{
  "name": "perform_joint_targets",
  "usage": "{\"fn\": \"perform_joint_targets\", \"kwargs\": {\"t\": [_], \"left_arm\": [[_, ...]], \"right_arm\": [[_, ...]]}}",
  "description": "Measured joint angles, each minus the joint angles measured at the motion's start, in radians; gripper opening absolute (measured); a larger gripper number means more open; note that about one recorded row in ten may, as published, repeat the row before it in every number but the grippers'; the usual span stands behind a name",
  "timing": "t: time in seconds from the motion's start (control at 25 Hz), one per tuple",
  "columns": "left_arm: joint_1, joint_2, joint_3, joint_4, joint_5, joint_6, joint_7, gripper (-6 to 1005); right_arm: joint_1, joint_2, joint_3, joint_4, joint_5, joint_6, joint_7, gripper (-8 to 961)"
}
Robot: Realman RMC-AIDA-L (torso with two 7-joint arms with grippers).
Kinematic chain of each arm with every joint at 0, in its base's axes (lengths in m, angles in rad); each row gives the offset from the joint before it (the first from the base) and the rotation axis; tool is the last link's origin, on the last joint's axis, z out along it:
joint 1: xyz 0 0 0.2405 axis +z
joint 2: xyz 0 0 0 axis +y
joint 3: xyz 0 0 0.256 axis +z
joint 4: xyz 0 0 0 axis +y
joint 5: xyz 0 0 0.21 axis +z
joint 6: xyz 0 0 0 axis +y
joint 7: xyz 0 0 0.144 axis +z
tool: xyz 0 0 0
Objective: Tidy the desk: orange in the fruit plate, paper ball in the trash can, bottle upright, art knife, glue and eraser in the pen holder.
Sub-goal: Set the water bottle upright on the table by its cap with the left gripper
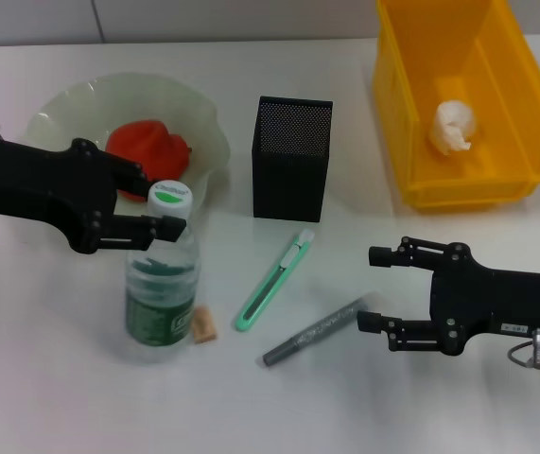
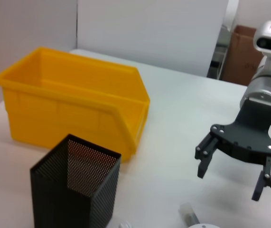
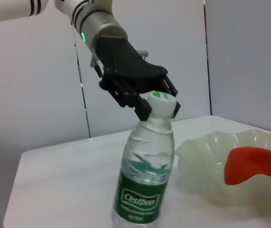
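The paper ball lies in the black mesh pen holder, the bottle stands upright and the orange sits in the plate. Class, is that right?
One error: the paper ball lies in the yellow bin, not the black mesh pen holder, as the head view shows. The bottle stands upright, and the orange sits in the plate.

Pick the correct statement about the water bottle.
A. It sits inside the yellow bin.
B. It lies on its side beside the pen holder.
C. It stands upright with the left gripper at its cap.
C: the water bottle stands upright on the table, with the left gripper at its cap.

The bottle stands upright before the fruit plate, the pen holder to their right.
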Motion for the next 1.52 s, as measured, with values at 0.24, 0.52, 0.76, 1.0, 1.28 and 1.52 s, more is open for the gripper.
{"fn": "perform_joint_targets", "kwargs": {"t": [0.24,0.52,0.76,1.0,1.28,1.52], "left_arm": [[0.01,0.001,-0.059,0.0,-0.032,0.021,0.032,451],[0.055,0.005,-0.105,-0.004,-0.092,0.025,0.098,455],[0.121,0.005,-0.139,-0.012,-0.155,0.025,0.184,459],[0.168,-0.003,-0.209,-0.041,-0.158,0.027,0.262,463],[0.194,-0.001,-0.262,-0.076,-0.169,0.029,0.31,468],[0.208,0.0,-0.313,-0.102,-0.17,0.026,0.356,472]], "right_arm": [[-0.001,0.0,-0.006,0.0,-0.003,0.009,0.0,794],[-0.001,0.001,-0.006,0.0,-0.007,0.011,0.0,794],[-0.001,0.002,-0.008,0.0,-0.007,0.011,0.0,794],[-0.001,0.002,-0.008,0.001,-0.007,0.004,0.0,794],[0.0,0.002,-0.008,0.002,-0.008,0.003,0.0,794],[0.0,0.002,-0.008,0.002,-0.008,0.003,0.0,794]]}}
